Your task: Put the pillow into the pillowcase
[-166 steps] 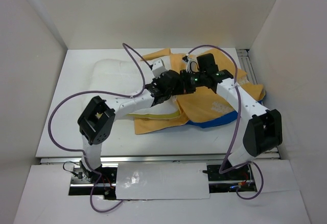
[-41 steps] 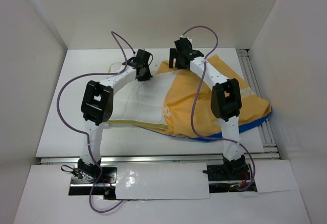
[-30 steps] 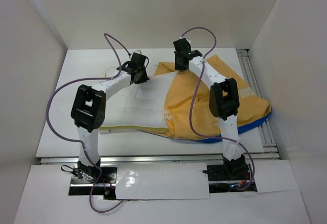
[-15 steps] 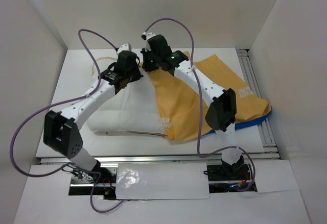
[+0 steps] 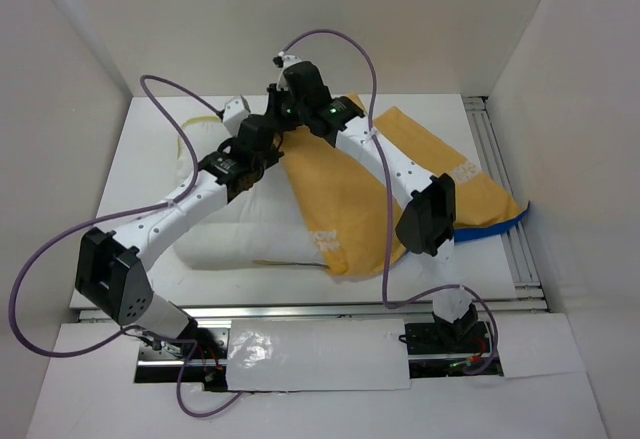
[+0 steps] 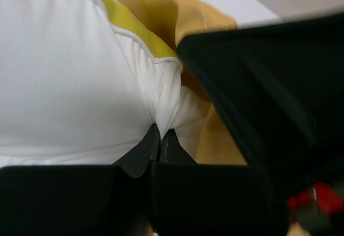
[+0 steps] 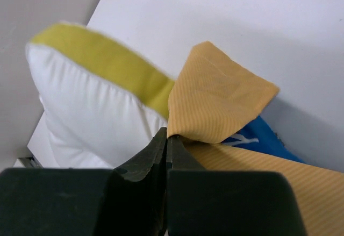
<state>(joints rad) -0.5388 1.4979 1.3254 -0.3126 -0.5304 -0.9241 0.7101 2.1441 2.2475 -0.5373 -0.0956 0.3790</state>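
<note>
The white pillow (image 5: 240, 234) lies left of centre, its right part under the orange-yellow pillowcase (image 5: 345, 194), whose blue outside shows at the far right (image 5: 490, 227). My left gripper (image 5: 262, 147) is shut on a pinch of the pillow's white fabric (image 6: 164, 104) near its yellow edge (image 6: 129, 23). My right gripper (image 5: 290, 109) is shut on the pillowcase's orange edge (image 7: 215, 99), right beside the pillow (image 7: 91, 118) and its yellow edge (image 7: 107, 58). The two grippers are close together at the pillow's far end. A strip of blue with white lettering (image 7: 252, 142) shows below the held flap.
White walls close in the white table (image 5: 150, 149) on three sides. A metal rail (image 5: 505, 249) runs along the table's right edge. Purple cables (image 5: 330, 39) loop above both arms. The right arm's black body (image 6: 269, 96) fills the right of the left wrist view.
Both grippers have swung left and together, dragging the pillowcase's opening leftward over the pillow. The left arm's elbow dropped low to the left, and the pillowcase's blue edge stayed at the far right.
</note>
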